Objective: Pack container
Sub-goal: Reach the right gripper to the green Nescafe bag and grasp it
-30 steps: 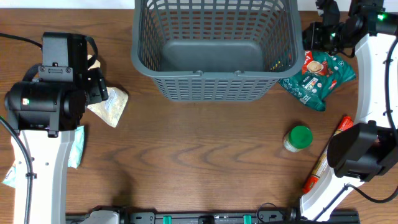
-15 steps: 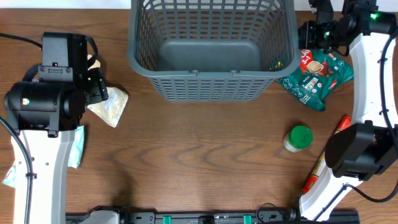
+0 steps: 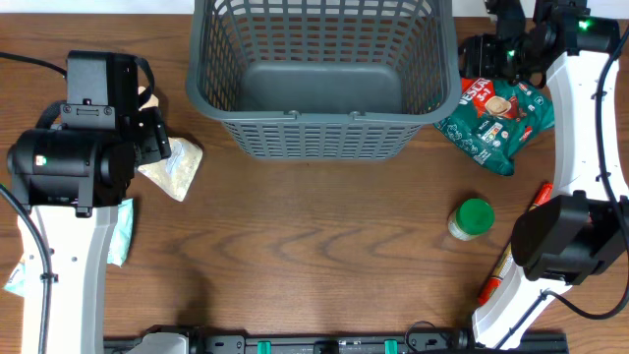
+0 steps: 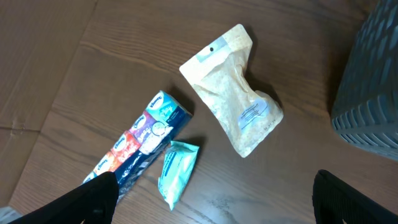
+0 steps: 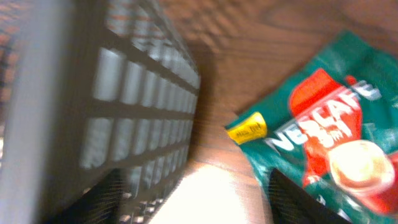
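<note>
The container [image 3: 319,74], a large dark grey lattice basket, stands at the back middle of the table; its floor shows nothing inside. My right gripper [image 3: 489,57] hovers by the container's right wall, above the top edge of a green Nescafe packet [image 3: 496,116]. In the right wrist view the right gripper [image 5: 199,202] is open over bare wood, with the lattice wall [image 5: 118,106] to its left and the Nescafe packet [image 5: 323,137] to its right. My left gripper [image 4: 217,205] is open and holds nothing, above the table near a beige pouch [image 4: 239,102].
A colourful tissue pack [image 4: 140,142] and a teal packet [image 4: 177,171] lie by the left gripper. A green-lidded jar [image 3: 472,218] and a red-orange tube [image 3: 509,258] sit at the right, next to the right arm's base [image 3: 560,241]. The basket's corner [image 4: 373,81] shows in the left wrist view.
The container has slid slightly left, with the right gripper staying by its right wall. The right gripper has opened. The left arm has not moved.
</note>
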Available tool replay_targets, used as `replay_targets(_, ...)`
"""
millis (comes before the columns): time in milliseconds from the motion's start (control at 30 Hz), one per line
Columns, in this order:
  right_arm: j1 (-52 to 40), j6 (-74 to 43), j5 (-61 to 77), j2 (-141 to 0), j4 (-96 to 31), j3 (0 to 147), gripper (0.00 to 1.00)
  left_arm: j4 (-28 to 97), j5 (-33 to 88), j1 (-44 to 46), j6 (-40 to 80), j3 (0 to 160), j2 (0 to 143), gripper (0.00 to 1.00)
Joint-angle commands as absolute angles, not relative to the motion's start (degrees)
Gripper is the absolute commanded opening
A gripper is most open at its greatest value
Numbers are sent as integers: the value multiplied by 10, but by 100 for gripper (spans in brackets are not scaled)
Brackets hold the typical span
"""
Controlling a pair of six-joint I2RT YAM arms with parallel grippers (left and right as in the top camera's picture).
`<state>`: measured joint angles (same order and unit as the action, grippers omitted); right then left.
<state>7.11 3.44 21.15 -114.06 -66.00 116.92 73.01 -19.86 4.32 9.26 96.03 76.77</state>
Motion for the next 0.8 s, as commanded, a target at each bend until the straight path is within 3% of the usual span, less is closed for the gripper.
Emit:
replay_targets(0,78,-27,88,-1138,-669,1173,86,729,-199,40,104,959,772,86)
replay_targets(100,97,-70,33,-1130,-683,1180,99,729,-199,40,103,959,772,86)
replay_targets(500,201,-259,-76,-987,-744,1214,99,733,-199,40,104,959,771,86)
replay_targets(600,237,-276,-12,-987,-755,1208,99,733,-199,40,104,959,771,86)
replay_targets(767,305,-218,241,-1035,-698,1138,99,733,-199,40,104,959,771,86)
